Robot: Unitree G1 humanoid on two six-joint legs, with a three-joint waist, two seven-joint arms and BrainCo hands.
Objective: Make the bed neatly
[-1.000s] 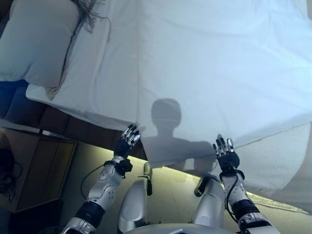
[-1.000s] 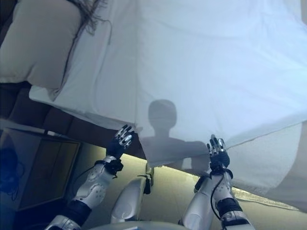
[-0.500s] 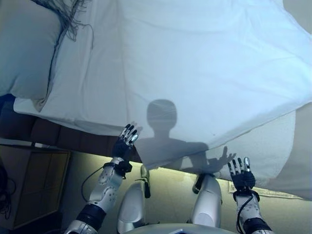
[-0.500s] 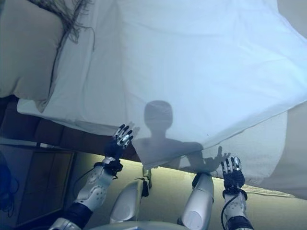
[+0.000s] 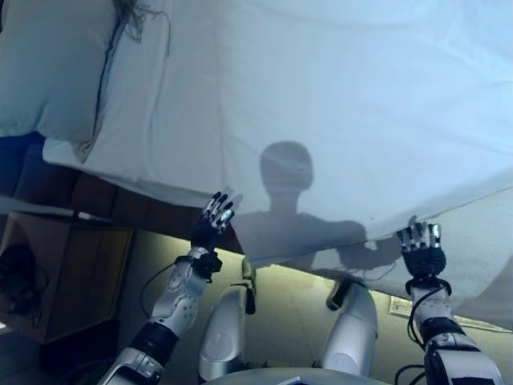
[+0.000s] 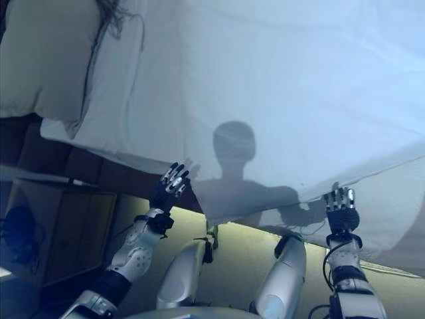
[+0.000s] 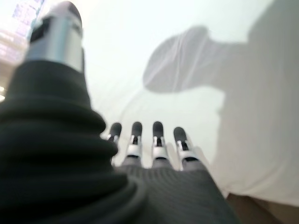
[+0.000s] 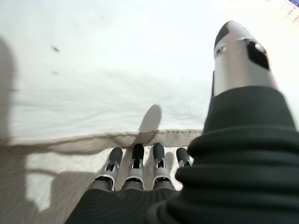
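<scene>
A: Nearest first; where do the two stand?

B: The left robot hand (image 5: 214, 223) is raised at the near edge of the bed (image 5: 96, 196), its fingers straight and spread, holding nothing; the right robot hand (image 5: 420, 247) is up at the hanging hem of the white duvet (image 5: 337, 120), fingers straight side by side, thumb apart, nothing pinched; its own wrist view shows the fingertips just before the stitched edge, and whether they touch I cannot tell.

A: So which step is this?

B: I judge it the smoothing and squaring of the cover; the duvet already lies spread over most of the mattress, its near edge drooping over the side, higher toward the right; beneath it a second white layer (image 5: 473, 249) shows past the hem.

A: And next?

B: Likely both hands must take the hem and draw it level, or press flat and sweep the folds outward; care is needed not to drag it askew.

A: Farther off?

B: A pillow (image 5: 52, 68) at the far left, by the head of the bed; a wooden nightstand (image 5: 60, 273) stands beside the bed.

A: Any writing?

B: None legible.
</scene>
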